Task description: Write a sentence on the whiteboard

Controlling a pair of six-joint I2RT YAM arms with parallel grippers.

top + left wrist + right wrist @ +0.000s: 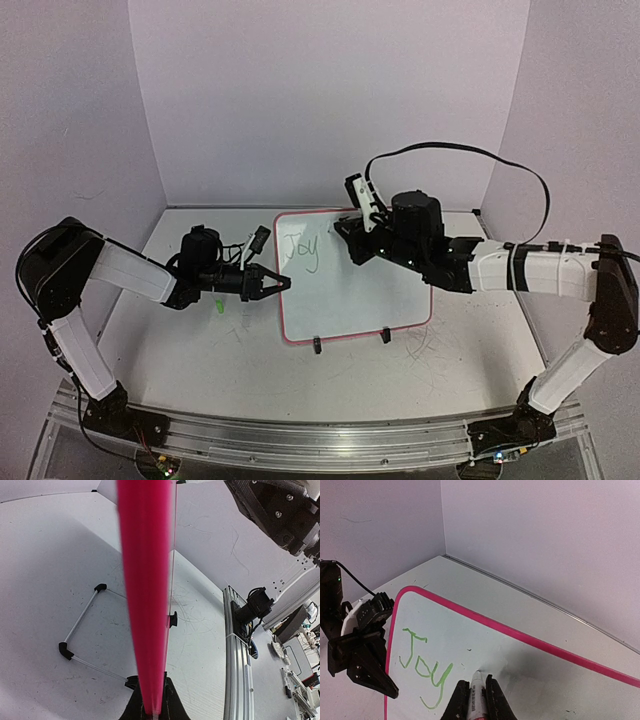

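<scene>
The whiteboard [360, 285], white with a red-pink rim, stands on its black-cornered silver rod stand mid-table. Green handwriting on it [300, 250] reads only "Joy" [422, 667]. My left gripper [272, 284] is shut on the board's left rim; the rim [146, 580] runs up from between the jaws in the left wrist view. My right gripper [356, 243] is shut on a white marker [476, 692], whose tip is at the board surface just right of the "y". The left gripper [362, 655] also shows in the right wrist view.
The rod stand [80, 630] and its feet [317, 346] rest on the scuffed table. A green mark [218, 304] lies on the table below the left gripper. Walls enclose back and sides. An aluminium rail [330, 440] runs along the near edge.
</scene>
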